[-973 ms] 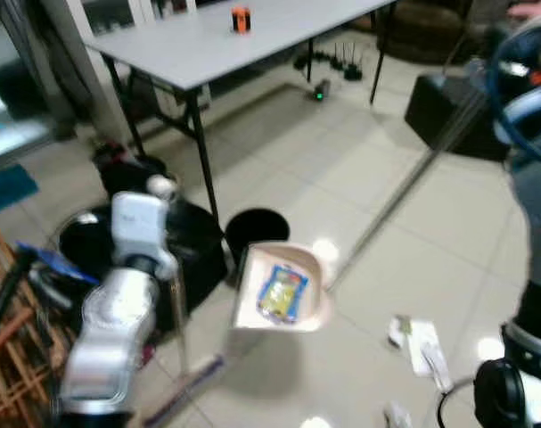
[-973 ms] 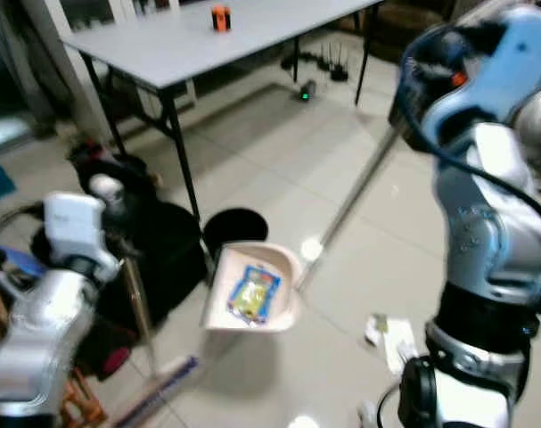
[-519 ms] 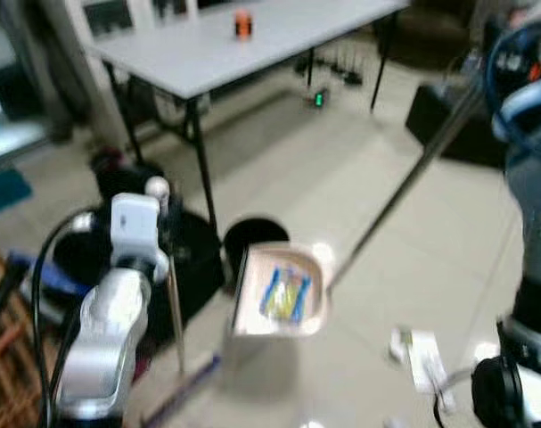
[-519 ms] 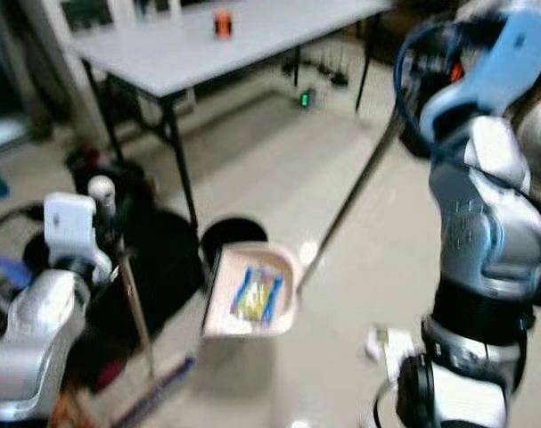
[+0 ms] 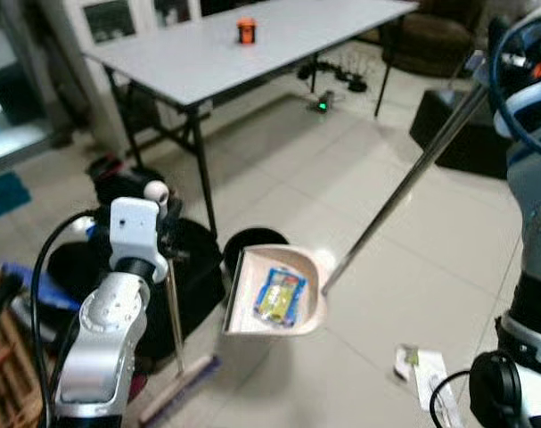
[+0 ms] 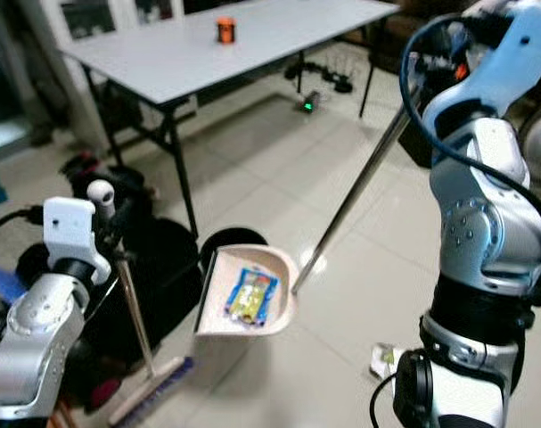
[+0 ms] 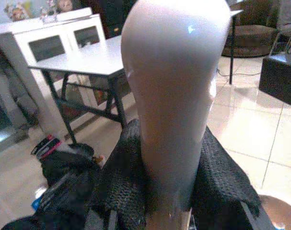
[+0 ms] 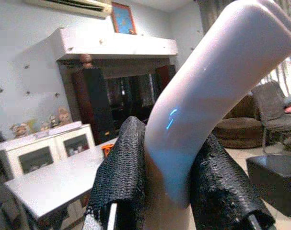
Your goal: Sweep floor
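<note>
now the dustpan (image 5: 279, 294) hangs higher than a second ago, wrapper (image 5: 276, 295) inside, just beside the black bin (image 5: 252, 234); right gripper (image 8: 167, 191) clamped on its long handle (image 5: 404, 183); left gripper (image 7: 169, 191) clamped on the broom (image 5: 173, 334); tipping looks next.

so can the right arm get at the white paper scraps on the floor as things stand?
Probably not: the right gripper is shut on the beige dustpan handle, raised high, while the white paper scraps lie on the tile by the robot's base.
</note>
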You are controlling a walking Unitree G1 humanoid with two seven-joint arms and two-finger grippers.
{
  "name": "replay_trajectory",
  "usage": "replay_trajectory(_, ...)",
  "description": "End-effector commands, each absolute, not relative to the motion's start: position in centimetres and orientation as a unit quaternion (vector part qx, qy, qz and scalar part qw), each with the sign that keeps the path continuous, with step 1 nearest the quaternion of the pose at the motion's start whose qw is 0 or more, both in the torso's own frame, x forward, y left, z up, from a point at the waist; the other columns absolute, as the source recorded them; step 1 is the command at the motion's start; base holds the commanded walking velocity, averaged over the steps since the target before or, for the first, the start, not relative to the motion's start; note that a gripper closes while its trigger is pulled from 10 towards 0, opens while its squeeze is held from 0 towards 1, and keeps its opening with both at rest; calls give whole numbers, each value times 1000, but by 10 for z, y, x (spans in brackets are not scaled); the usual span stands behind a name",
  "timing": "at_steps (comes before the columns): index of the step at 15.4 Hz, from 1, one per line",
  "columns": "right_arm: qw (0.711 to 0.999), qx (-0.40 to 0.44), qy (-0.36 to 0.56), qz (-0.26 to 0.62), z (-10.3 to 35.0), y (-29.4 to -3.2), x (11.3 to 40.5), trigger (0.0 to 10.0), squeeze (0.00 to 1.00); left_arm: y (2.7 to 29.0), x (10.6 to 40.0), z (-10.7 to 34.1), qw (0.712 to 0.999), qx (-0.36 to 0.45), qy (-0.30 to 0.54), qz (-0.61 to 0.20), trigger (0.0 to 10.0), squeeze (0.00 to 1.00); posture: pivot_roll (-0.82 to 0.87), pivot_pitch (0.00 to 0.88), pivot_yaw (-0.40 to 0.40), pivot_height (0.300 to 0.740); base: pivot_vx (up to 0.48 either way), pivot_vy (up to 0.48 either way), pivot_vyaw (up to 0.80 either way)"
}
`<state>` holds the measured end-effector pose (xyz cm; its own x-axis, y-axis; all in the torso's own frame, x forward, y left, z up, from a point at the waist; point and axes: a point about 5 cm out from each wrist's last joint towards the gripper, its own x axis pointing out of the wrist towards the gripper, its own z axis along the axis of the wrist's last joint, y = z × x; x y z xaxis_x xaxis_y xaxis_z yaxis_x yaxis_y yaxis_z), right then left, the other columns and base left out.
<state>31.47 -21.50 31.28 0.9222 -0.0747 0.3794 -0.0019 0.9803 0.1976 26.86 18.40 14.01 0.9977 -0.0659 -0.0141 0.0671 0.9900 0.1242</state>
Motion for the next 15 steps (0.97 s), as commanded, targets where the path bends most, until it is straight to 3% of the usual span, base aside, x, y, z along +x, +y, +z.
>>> replay_trajectory(1, 970, 88, -224, -38, 322, -224, 308, 10000, 0, 175, 269, 146, 997, 58, -11, -50, 10000, 0, 49, 0, 19, 740, 412, 0, 0)
replay_trajectory(15, 971, 80, -222, -43, 319, -222, 310, 10000, 0, 176, 268, 145, 997, 62, -9, -54, 10000, 0, 56, 0, 23, 740, 412, 0, 38)
